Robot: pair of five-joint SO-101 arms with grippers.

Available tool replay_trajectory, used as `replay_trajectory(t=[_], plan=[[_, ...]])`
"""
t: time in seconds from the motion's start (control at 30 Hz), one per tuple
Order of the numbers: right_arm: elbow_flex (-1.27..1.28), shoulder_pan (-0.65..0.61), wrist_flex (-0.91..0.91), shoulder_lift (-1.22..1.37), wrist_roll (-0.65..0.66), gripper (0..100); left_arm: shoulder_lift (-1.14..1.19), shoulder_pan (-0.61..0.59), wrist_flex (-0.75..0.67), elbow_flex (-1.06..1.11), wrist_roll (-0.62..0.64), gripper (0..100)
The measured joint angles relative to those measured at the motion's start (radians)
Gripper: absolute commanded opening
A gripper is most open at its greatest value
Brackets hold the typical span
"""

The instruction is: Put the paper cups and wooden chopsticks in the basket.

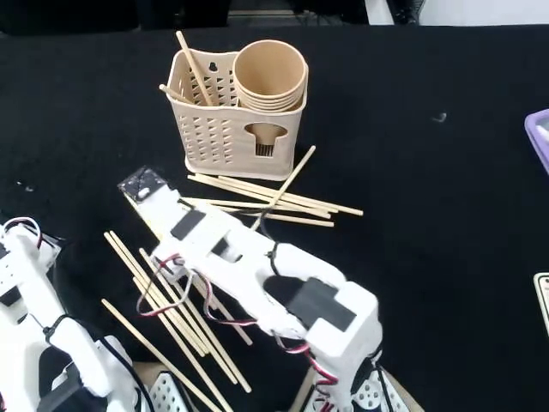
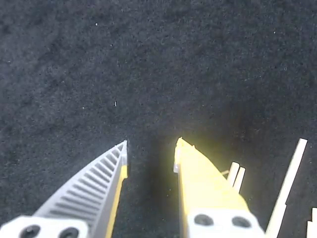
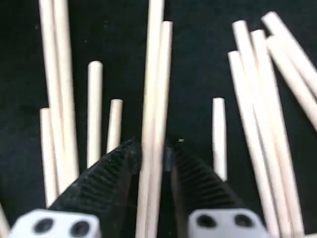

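A beige perforated basket stands at the back of the black cloth. It holds a stack of paper cups and two wooden chopsticks. More chopsticks lie in a bunch in front of the basket, and a second bunch lies partly under the right arm. My right gripper is slightly open around a pair of chopsticks lying among several others on the cloth. My left gripper stands open over bare cloth, with chopstick ends beside it. The left arm is at the front left corner.
A purple container pokes in at the right edge, with a pale flat object below it. The arm bases take up the table's front edge. Bare black cloth lies to the right of the basket and across the right half.
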Motion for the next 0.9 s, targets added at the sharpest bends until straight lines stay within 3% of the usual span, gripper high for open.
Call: replay_trajectory(t=[0.17, 0.27, 0.57, 0.77, 0.9], plan=[[-0.149, -0.003, 0.123, 0.092, 0.012, 11.1, 0.000, 0.000, 0.000, 0.000, 0.000, 16], [-0.215, -0.002, 0.176, 0.137, 0.012, 0.3, 0.000, 0.000, 0.000, 0.000, 0.000, 16], [-0.235, 0.011, 0.196, 0.147, -0.002, 1.0, 0.000, -0.005, 0.000, 0.000, 0.000, 16], [-0.074, 0.015, 0.173, -0.084, 0.020, 1.0, 0.000, -0.005, 0.000, 0.000, 0.000, 16], [0.037, 0.083, 0.137, -0.296, 0.057, 1.0, 0.000, -0.005, 0.000, 0.000, 0.000, 16]])
